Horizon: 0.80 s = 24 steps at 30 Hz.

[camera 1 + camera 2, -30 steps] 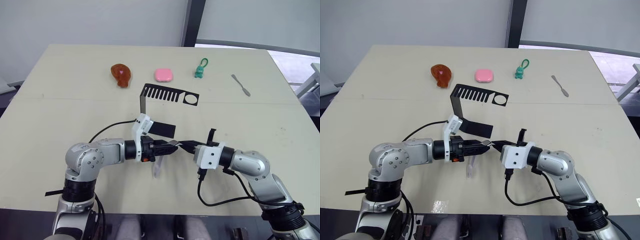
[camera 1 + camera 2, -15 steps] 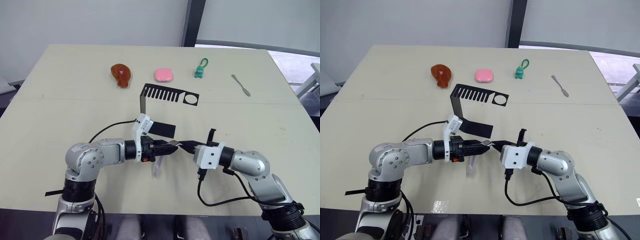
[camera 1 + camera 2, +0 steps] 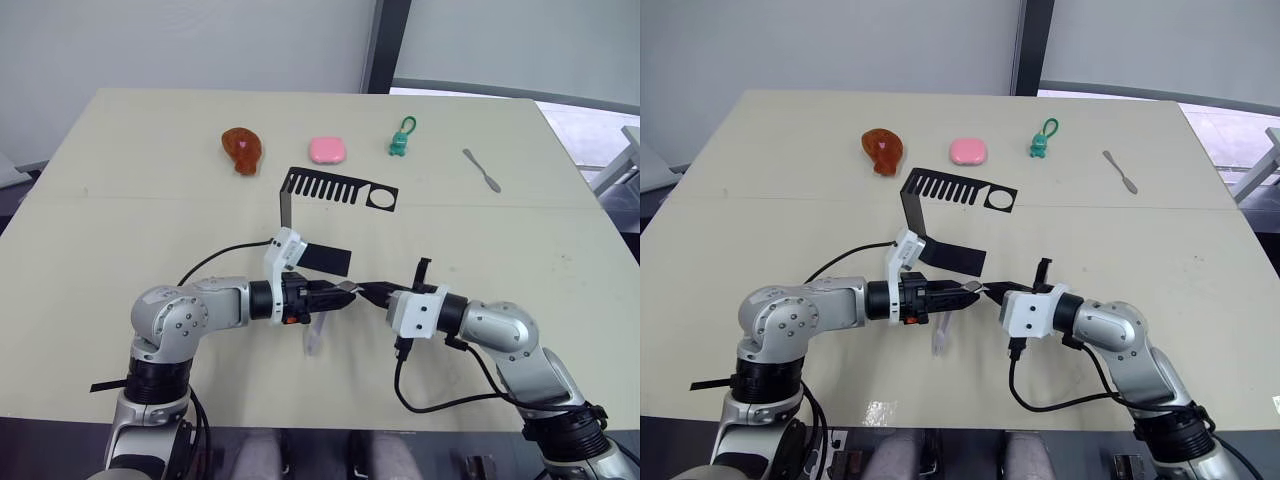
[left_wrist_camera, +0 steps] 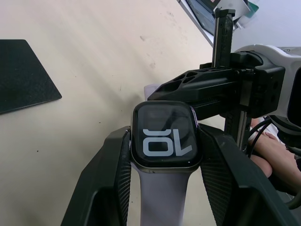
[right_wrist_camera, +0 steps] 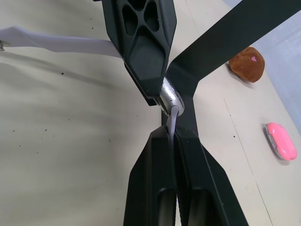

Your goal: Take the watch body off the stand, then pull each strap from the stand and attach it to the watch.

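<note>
Left hand (image 4: 162, 188): clamped on the watch body (image 4: 163, 135), one strap (image 4: 162, 200) already hanging.
Right hand (image 5: 175, 134): pinching the second strap (image 5: 173, 120) at the case edge.
Handling: straps look floppy; grip near the lug end.
Place: above the surface (image 3: 120, 230), well clear of the stand (image 3: 335, 188).

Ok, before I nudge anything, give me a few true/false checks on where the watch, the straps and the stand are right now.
1. The left gripper is clamped on the watch body. True.
2. The watch body sits on the stand. False: the stand's top arm is bare, and the watch is held above the table, in front of the stand.
3. One strap is already attached to the watch body. True: it hangs from the case between the left fingers.
4. The right gripper is open and empty. False: it is shut on the second strap, whose end meets the watch's edge.
5. The pink object lies between the two grippers. False: it lies on the far side of the table, beyond the stand.
</note>
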Motion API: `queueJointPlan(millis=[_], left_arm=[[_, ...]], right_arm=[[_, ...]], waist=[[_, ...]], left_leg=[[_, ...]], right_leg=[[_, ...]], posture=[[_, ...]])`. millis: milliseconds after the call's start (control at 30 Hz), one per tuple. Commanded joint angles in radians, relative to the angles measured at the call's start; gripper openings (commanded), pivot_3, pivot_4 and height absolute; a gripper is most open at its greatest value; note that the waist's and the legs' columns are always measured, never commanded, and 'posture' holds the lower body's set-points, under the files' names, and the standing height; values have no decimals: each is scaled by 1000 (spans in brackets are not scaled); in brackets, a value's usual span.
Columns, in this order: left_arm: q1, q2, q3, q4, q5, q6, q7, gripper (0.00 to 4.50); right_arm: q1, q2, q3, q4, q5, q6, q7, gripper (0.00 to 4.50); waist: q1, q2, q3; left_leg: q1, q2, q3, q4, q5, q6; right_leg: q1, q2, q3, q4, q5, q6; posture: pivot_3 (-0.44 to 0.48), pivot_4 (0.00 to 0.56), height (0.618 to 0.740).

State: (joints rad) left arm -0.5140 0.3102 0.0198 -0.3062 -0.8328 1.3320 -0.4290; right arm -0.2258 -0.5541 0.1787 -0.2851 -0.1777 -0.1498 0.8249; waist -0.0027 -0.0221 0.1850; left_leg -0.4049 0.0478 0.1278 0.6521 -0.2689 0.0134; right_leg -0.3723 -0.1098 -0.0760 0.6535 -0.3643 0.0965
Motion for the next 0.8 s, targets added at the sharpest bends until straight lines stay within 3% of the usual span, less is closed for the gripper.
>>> queueJointPlan(millis=[33,367,400,433,667,800], left_arm=[[-16,-38,-72,-52,-36,-1,-35,1590],[-18,-23,-70,-46,-15,-21,-37,1590],[-19,-16,-65,-43,-10,-28,-40,1590],[-20,-5,-66,-40,-2,-39,-47,1590],[-3,103,-56,-32,12,-138,-157,1590],[43,225,-61,-44,55,-322,-339,1590]], right_arm=[[-28,35,68,-54,30,-31,3,0],[2,7,25,-79,68,11,17,0],[15,-14,15,-84,80,19,33,633],[28,-37,4,-84,88,18,44,881],[131,-204,-120,-72,180,-28,101,4338],[217,-266,-231,-72,313,-68,144,4481]], waist=[[0,0,0],[0,0,0],[1,0,0],[1,0,0],[1,0,0],[-1,0,0]], left_leg=[[0,0,0,0,0,0],[0,0,0,0,0,0],[0,0,0,0,0,0],[0,0,0,0,0,0],[0,0,0,0,0,0],[0,1,1,-1,0,0]], right_leg=[[0,0,0,0,0,0],[0,0,0,0,0,0],[0,0,0,0,0,0],[0,0,0,0,0,0],[0,0,0,-2,0,0],[0,-1,0,-4,0,0]], posture=[[0,150,740],[0,150,740],[0,150,740],[0,150,740],[0,150,740],[0,150,740]])
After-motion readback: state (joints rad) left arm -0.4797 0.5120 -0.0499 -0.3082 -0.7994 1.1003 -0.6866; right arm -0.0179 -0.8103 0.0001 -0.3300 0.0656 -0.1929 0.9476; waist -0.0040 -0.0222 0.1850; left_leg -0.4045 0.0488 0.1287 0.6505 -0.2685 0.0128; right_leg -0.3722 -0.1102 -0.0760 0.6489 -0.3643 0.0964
